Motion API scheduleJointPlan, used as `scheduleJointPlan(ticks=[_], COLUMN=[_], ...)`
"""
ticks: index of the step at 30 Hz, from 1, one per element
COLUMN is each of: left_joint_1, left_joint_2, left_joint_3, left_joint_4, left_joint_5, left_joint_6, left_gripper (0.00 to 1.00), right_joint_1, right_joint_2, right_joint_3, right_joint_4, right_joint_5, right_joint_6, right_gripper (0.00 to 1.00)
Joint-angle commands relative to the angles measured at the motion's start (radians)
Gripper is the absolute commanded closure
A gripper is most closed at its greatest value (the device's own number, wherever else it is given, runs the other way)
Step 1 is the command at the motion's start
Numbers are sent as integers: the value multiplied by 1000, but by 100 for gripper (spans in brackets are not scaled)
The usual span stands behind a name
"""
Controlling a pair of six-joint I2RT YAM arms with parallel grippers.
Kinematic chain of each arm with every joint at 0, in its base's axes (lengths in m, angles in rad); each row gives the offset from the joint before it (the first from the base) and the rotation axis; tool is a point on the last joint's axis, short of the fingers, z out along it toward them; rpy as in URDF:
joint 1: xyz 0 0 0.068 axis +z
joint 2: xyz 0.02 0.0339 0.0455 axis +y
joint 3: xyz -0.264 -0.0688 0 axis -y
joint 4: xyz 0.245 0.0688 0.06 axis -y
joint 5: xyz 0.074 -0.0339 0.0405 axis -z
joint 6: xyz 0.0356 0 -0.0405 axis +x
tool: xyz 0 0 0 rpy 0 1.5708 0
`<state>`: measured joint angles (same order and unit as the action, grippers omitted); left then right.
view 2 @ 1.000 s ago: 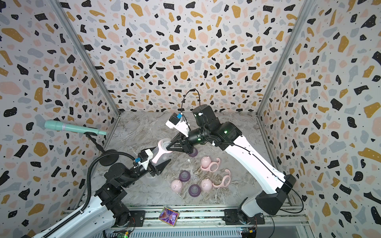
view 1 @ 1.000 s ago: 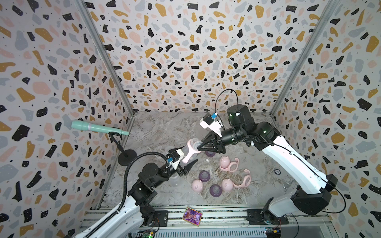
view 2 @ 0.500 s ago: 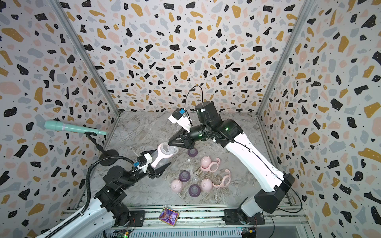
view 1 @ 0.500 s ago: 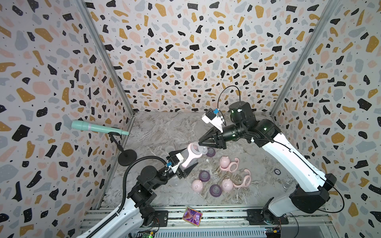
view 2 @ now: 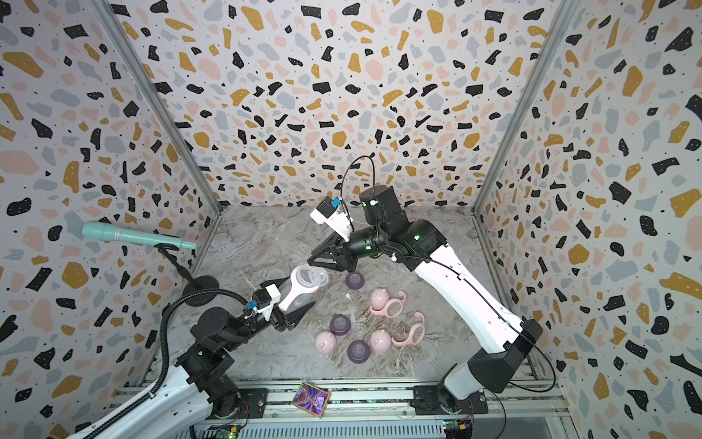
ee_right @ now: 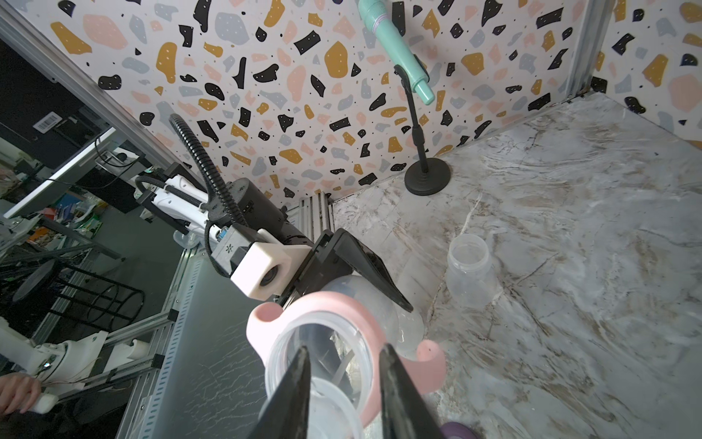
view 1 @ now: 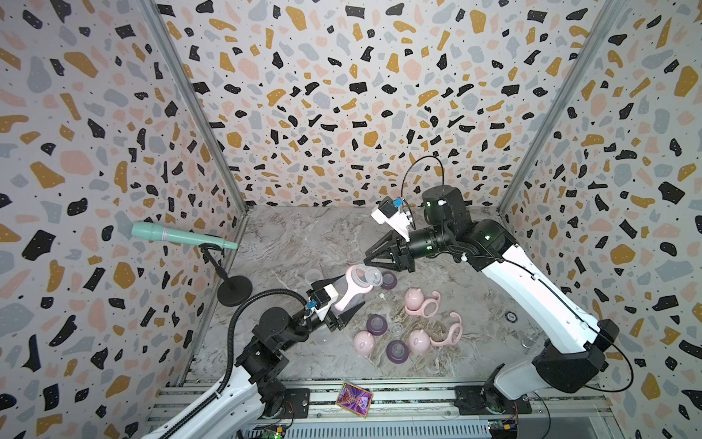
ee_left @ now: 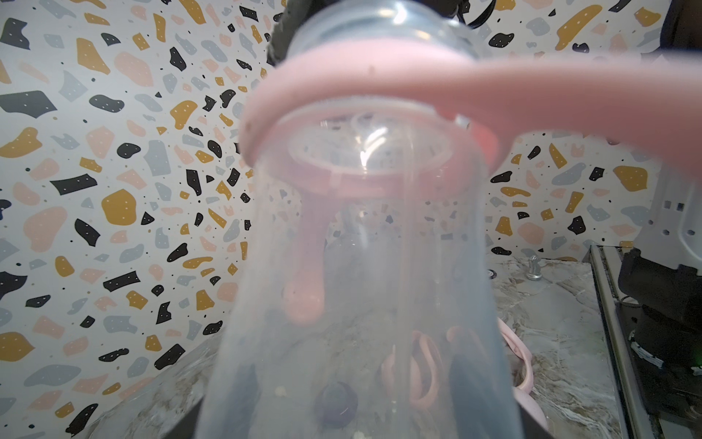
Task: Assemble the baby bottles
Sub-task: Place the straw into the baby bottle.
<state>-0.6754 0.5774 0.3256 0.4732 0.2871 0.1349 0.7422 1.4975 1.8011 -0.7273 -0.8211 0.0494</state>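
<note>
The bottle in my left tool looks like clear, slightly cloudy plastic with smooth walls. Its pink collar is matt. My right tool has matt black plastic fingers. The surface looks like grey marbled stone, smooth with a faint sheen. Low in the middle of both top views, the pink caps look smooth and softly shiny, and the purple rings opaque. The walls are matt printed panels, and the corner rails look like brushed metal.

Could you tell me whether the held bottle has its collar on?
On: both wrist views show the pink collar around the bottle.
</note>
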Motion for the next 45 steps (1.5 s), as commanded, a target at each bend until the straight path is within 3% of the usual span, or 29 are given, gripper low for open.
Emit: scheduleJointPlan(ticks=[1,6,12,29,38,45], left_joint_1=[0,0,0,1,0,0], left_joint_2=[-15,-23,-13,-7,-11,-10], left_joint_3=[-8,-6,20,28,25,25], left_joint_4=[74,68,8,-5,-1,2], left_joint_5=[-18,-37,-46,-35,-29,-26], left_joint_6=[-12,-6,31,40,40,39], left_gripper=[100,100,100,100,100,100], right_joint_1=[-13,-12,23,51,-39,-56], right_joint_2=[-55,-61,-78,-70,-135,-149], right_joint_3=[24,21,-37,-74,-113,-157], right_joint_4=[-31,-170,-180,-124,-52,-40], right_joint_5=[53,154,156,149,97,72], right_joint_6=[-8,-67,-66,-50,5,11], right_gripper=[66,59,50,58,52,55])
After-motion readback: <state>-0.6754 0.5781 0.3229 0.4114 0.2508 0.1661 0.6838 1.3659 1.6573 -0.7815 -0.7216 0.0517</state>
